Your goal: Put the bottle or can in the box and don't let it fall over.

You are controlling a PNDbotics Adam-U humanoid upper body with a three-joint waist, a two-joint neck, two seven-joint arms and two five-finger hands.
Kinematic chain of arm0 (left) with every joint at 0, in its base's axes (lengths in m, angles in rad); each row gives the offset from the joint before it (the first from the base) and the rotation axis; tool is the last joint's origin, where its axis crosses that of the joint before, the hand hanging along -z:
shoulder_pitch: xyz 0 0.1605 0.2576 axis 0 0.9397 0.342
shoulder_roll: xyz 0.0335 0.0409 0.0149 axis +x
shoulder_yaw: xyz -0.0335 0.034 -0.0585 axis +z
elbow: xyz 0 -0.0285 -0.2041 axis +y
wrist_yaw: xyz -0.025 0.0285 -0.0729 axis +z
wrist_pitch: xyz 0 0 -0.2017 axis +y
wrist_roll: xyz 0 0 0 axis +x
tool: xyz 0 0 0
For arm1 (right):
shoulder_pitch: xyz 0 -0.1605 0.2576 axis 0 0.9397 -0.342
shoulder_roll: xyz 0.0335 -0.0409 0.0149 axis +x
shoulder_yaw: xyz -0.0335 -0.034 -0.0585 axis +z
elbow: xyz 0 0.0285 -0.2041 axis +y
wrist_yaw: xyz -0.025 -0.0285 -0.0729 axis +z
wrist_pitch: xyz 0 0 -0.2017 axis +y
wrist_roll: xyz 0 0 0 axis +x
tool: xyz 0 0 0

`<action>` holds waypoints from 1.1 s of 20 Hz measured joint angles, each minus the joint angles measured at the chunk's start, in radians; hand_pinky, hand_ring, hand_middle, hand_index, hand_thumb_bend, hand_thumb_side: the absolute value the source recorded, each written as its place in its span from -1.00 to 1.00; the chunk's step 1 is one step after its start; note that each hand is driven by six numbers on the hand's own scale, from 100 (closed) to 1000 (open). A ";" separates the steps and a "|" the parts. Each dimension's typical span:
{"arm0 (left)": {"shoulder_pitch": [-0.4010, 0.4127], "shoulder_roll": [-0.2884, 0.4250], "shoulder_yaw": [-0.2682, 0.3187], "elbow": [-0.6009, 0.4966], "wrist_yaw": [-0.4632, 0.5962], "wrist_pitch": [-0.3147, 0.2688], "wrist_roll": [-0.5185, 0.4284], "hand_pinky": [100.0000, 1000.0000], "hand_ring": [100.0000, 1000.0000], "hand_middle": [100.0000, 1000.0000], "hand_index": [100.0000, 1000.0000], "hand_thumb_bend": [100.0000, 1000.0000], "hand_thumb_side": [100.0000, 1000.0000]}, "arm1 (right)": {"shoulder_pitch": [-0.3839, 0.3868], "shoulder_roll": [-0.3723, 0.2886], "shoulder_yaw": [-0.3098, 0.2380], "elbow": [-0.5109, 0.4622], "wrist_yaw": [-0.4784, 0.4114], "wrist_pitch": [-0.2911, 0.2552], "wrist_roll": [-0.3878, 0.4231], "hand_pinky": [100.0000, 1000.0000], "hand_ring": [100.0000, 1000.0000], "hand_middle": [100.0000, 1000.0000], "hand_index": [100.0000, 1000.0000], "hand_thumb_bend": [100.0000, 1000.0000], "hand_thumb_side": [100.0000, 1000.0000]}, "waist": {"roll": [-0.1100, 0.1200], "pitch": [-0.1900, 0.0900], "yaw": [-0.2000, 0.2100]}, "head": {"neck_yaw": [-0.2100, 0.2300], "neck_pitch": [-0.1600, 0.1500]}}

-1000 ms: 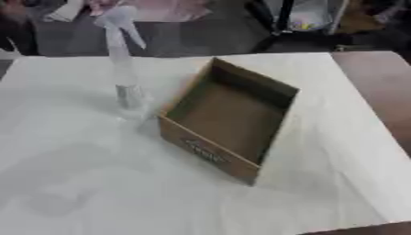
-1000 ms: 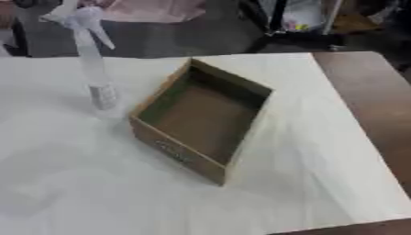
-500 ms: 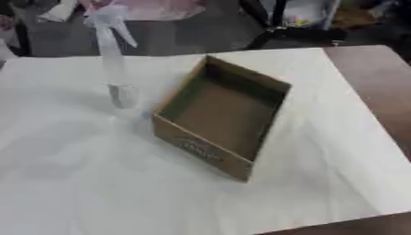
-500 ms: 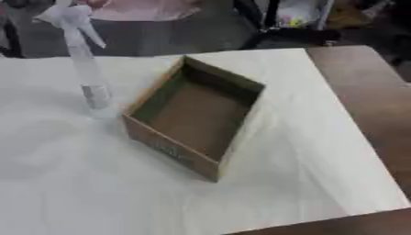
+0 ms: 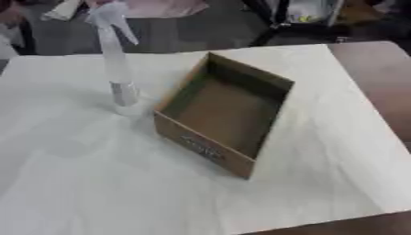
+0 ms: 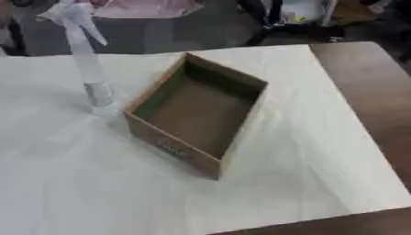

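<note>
The bottle [image 5: 117, 69], a tall clear spray bottle with a white trigger head, stands upright on the desk's [image 5: 96, 183] white cloth, toward the far left corner. Its base is just beside the left wall of the box [image 5: 223, 111], near it but apart from it, with a narrow strip of cloth showing between them. A pale band wraps the lower part of the bottle; what is printed on it cannot be made out.

The box is an open brown cardboard tray, set askew near the middle of the desk, one corner pointing at the far edge and another at the near edge. It holds nothing, and its near wall carries a blurred mark.

Neither hand shows in either view, so how the bottle lies relative to a hand, and whether the fingers are spread or curled, cannot be told. Bare brown desk shows along the right edge, past the cloth.
</note>
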 measured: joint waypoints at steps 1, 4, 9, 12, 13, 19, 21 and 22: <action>-0.020 -0.014 -0.006 0.014 -0.006 0.000 0.000 0.44 0.68 0.49 0.84 -1.00 0.44 | -0.003 0.000 0.003 0.000 0.000 0.000 0.002 0.55 1.00 0.49 0.76 -1.00 -0.44 | 0.000 0.000 -0.004 | 0.004 0.000; -0.073 -0.061 -0.031 0.058 -0.026 -0.001 0.001 0.46 0.68 0.50 0.84 -1.00 0.45 | -0.007 0.000 0.007 0.000 0.000 0.000 0.007 0.55 1.00 0.49 0.76 -1.00 -0.43 | 0.001 0.001 -0.011 | 0.015 -0.003; -0.122 -0.123 -0.068 0.120 -0.077 -0.007 0.007 0.46 0.69 0.50 0.84 -1.00 0.46 | -0.009 0.000 0.011 0.001 0.000 0.002 0.014 0.55 1.00 0.49 0.76 -1.00 -0.43 | 0.003 0.004 -0.022 | 0.020 -0.033; -0.148 -0.155 -0.083 0.156 -0.107 -0.013 0.013 0.47 0.70 0.51 0.84 -1.00 0.45 | -0.012 0.000 0.013 0.002 0.000 0.003 0.018 0.55 1.00 0.49 0.77 -1.00 -0.42 | 0.003 0.004 -0.025 | 0.021 -0.043; -0.152 -0.163 -0.086 0.167 -0.115 -0.015 0.015 0.48 0.72 0.52 0.85 -1.00 0.46 | -0.013 0.000 0.014 0.003 0.000 0.003 0.019 0.55 1.00 0.49 0.77 -1.00 -0.42 | 0.003 0.004 -0.027 | 0.022 -0.047; -0.158 -0.187 -0.100 0.200 -0.133 -0.030 0.030 0.49 0.78 0.56 0.90 -1.00 0.59 | -0.016 0.000 0.017 0.005 -0.002 0.005 0.021 0.55 1.00 0.50 0.77 -1.00 -0.40 | 0.008 0.010 -0.034 | 0.019 -0.074; -0.158 -0.188 -0.104 0.206 -0.128 -0.034 0.034 0.50 0.78 0.56 0.90 -1.00 0.59 | -0.016 0.000 0.017 0.005 -0.003 0.006 0.024 0.55 1.00 0.50 0.77 -1.00 -0.40 | 0.009 0.011 -0.036 | 0.015 -0.082; -0.158 -0.188 -0.106 0.206 -0.124 -0.036 0.036 0.50 0.78 0.56 0.91 -1.00 0.59 | -0.017 0.000 0.017 0.005 -0.003 0.006 0.027 0.55 1.00 0.50 0.77 -1.00 -0.40 | 0.010 0.013 -0.036 | 0.014 -0.085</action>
